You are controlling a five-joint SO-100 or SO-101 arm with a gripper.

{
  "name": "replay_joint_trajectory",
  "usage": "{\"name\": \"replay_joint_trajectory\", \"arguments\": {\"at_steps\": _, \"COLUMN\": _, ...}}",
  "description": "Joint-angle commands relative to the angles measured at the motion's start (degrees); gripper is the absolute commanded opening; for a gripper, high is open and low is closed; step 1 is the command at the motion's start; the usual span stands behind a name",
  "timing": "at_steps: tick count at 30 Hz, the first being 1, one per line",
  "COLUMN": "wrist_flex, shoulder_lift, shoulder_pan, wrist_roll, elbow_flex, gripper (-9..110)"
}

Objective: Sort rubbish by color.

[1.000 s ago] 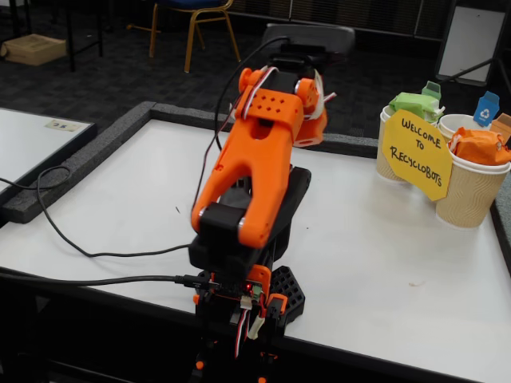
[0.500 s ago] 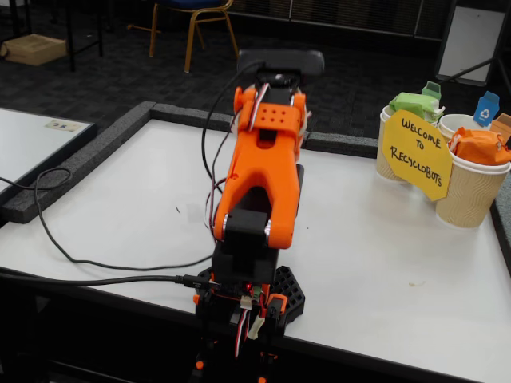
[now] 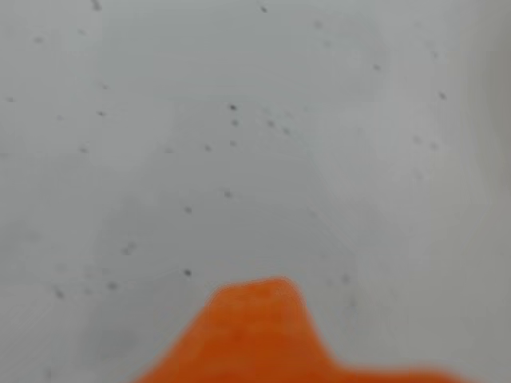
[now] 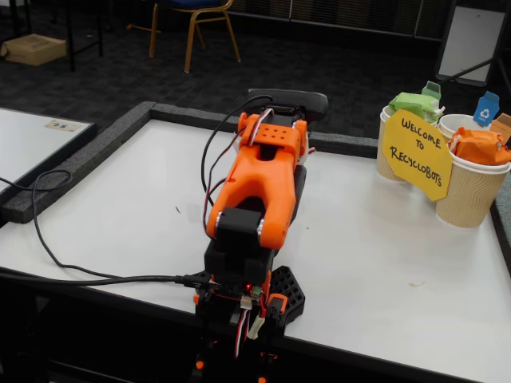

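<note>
Fingers a blurred orange tip over white table, spread unclear, orange lump in cup

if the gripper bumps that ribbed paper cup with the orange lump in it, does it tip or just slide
The ribbed paper cup is tall for its base and holds only the orange lump, so it's probably light and likely tips. The neighbouring cups and the yellow sign might brace it.

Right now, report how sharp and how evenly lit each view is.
Wrist view: soft and out of focus, a blurred orange part of the arm over the speckled white table. Fixed view: sharp, evenly lit, the yellow sign readable, dark background beyond the table.
</note>
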Motion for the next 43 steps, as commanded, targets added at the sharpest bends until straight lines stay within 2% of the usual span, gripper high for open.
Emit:
{"name": "replay_joint_trajectory", "arguments": {"at_steps": 1, "wrist_flex": 2.20, "shoulder_lift": 0.79, "shoulder_pan": 2.90, "wrist_roll": 6.33, "elbow_flex": -3.52, "gripper": 0}}
{"name": "replay_joint_trajectory", "arguments": {"at_steps": 10, "wrist_flex": 5.27, "shoulder_lift": 0.79, "shoulder_pan": 7.38, "wrist_roll": 9.32, "elbow_flex": -4.31, "gripper": 0}}
{"name": "replay_joint_trajectory", "arguments": {"at_steps": 43, "wrist_flex": 5.27, "shoulder_lift": 0.70, "shoulder_pan": 7.82, "wrist_roll": 9.14, "elbow_flex": -4.31, "gripper": 0}}
